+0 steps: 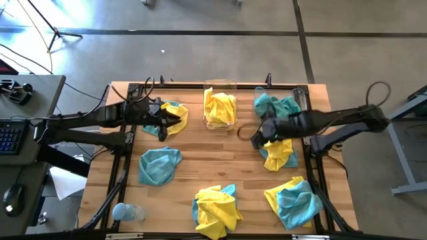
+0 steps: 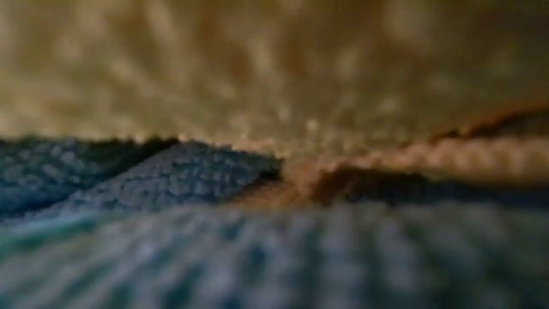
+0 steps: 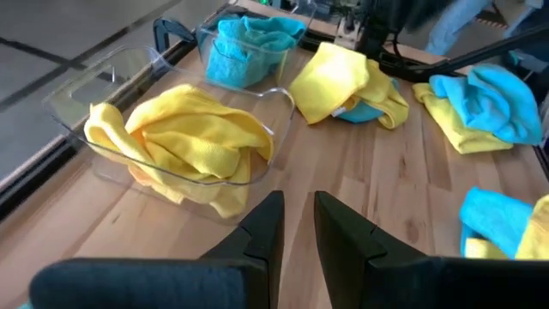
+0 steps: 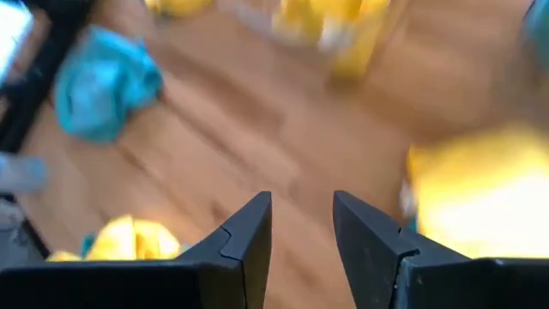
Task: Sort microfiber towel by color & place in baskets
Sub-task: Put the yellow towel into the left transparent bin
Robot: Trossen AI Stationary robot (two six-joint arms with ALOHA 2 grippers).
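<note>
1. Hovering over the table's left rear, the left gripper [image 3: 298, 225] holds nothing: its fingers stand slightly apart with bare wood between them.
2. Just under and beside it in the high view lies a yellow-and-teal towel pile [image 1: 175, 115].
3. Ahead of it in the left wrist view sits the yellow basket [image 3: 111, 86], clear plastic, with yellow towels [image 3: 193, 137] heaped in it and one fold spilling over the rim.
4. The right gripper [image 4: 302, 225] hangs right of centre, fingers parted and empty, well above the table.
5. A yellow towel over a teal one [image 1: 279, 155] lies just beside it, toward the front.
6. Behind it, at the right rear, the teal basket [image 1: 300, 99] holds teal towels [image 1: 275, 105].
7. Loose on the wood: a teal towel [image 1: 159, 165] front left, a yellow-teal heap [image 1: 217, 208] front centre, another heap [image 1: 292, 201] front right.
8. A bottle [image 1: 127, 213] lies at the front left corner.
9. The low view is filled by blurred cloth pressed close to the lens.
</note>
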